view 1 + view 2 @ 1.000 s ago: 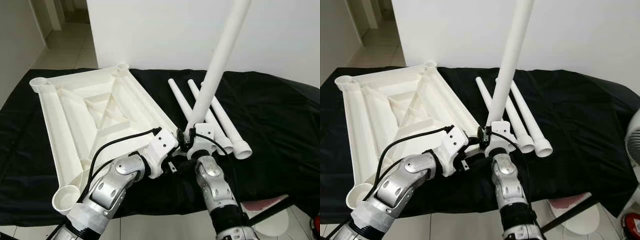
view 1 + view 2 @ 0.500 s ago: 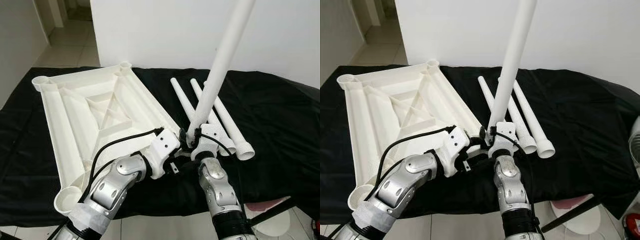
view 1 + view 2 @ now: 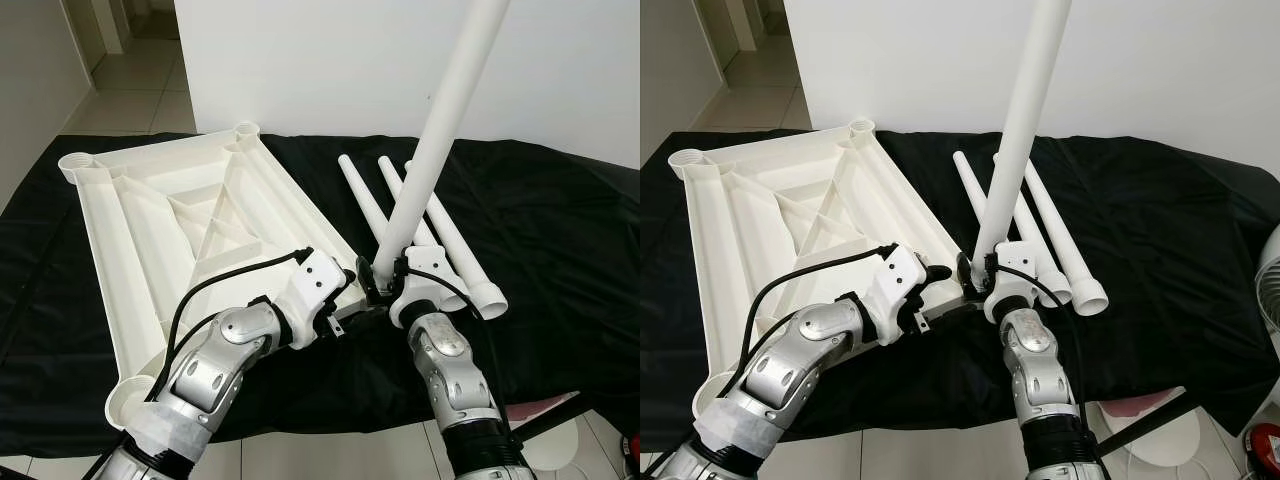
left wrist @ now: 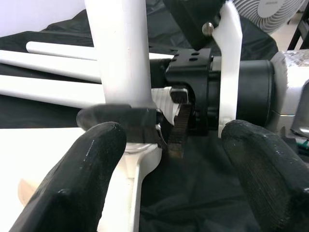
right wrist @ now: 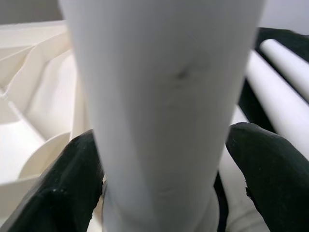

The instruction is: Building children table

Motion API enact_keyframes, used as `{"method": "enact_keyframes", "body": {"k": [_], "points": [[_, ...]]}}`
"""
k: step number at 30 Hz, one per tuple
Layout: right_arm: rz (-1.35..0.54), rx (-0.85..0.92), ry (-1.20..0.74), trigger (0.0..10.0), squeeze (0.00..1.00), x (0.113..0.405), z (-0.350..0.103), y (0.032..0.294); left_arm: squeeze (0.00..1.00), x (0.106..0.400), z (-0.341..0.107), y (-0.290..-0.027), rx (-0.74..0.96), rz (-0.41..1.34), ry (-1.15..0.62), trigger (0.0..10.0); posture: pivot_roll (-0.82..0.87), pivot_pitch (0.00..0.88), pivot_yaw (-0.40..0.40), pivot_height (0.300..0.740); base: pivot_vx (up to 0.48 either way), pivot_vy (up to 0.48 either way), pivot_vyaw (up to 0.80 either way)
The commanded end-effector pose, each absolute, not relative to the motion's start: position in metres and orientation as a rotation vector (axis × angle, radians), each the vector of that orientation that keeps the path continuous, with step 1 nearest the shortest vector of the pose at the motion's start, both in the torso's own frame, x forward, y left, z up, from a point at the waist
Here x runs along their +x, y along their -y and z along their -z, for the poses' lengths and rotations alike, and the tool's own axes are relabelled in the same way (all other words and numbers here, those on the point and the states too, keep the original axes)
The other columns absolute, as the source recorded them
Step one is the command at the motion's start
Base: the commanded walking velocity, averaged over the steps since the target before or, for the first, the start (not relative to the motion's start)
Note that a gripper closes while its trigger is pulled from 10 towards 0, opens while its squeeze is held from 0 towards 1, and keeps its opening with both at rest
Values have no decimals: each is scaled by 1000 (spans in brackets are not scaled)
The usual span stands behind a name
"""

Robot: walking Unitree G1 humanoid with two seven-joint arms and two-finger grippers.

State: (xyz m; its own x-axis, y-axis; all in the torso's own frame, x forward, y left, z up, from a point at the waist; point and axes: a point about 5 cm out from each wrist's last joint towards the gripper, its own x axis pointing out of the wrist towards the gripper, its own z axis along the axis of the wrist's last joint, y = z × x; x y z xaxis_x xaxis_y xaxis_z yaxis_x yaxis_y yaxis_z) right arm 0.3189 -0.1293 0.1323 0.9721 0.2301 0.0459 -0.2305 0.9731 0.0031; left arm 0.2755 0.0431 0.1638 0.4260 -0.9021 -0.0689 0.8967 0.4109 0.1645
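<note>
Right end effector (image 3: 378, 283) open around the foot of a white table leg (image 3: 432, 150), which stands tilted at the near corner socket of the upturned tabletop (image 3: 180, 230) on a black-draped bench (image 3: 560, 240). Left end effector (image 4: 169, 159), fingers spread and holding nothing, sits just beside that joint. Three spare legs (image 3: 440, 235) lie alongside.

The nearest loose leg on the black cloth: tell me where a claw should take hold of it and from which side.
Grip the nearest loose leg on its plain shaft, around mid-length, coming from above with the fingers straddling it crosswise. It lies flat on the black cloth, its flared collar end toward the robot, so the shaft gives an even round section. Another leg lies close on its left, so finger room there looks tight.
</note>
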Motion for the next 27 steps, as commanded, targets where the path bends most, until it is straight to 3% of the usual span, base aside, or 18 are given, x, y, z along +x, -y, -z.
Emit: {"method": "enact_keyframes", "body": {"k": [1,12,16,27], "points": [[-245,5,13,10000,0,320,-127,130,0,270,-162,-43,178,1208,28,10000,25,30,-59,740,0,0,0],[-416,-39,41,10000,0,319,-129,130,0,265,-159,-48,183,1240,14,10000,30,28,-60,740,0,0,0],[-545,-136,70,10000,0,320,-135,143,0,265,-157,-53,166,1227,-3,10000,29,29,-48,740,0,0,0],[-631,-245,58,10000,0,334,-139,153,0,261,-154,-54,179,1234,-11,10000,43,25,-49,740,0,0,0]]}}
